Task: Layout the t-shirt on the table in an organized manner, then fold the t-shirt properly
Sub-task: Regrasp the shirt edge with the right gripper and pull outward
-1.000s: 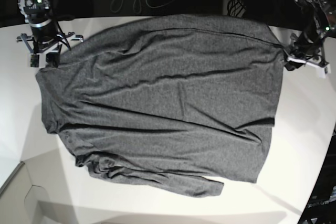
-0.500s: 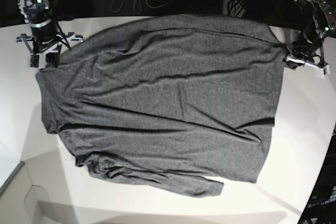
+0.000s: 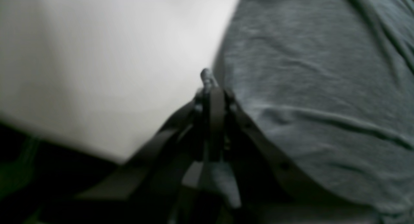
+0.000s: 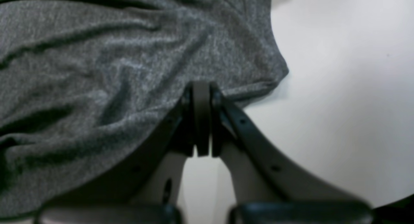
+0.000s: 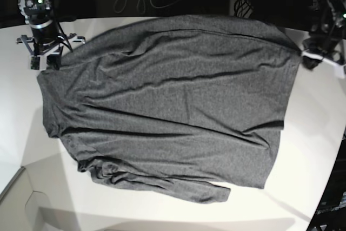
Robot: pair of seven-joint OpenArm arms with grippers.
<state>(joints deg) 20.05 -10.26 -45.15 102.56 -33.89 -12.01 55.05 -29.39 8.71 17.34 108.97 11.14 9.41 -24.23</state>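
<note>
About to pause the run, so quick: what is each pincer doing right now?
Left pincer: closed on the t-shirt edge.
Right pincer: closed on the t-shirt's hem.

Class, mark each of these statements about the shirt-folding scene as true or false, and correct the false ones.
1. The t-shirt is already folded into a neat square. False: it lies spread out and wrinkled.
2. The right gripper is shut on the shirt's edge. True.
3. The left gripper hangs wide open over the shirt's middle. False: it is shut at the shirt's edge.
4. The table is white. True.
5. The shirt carries a large printed logo. False: it is plain grey.
</note>
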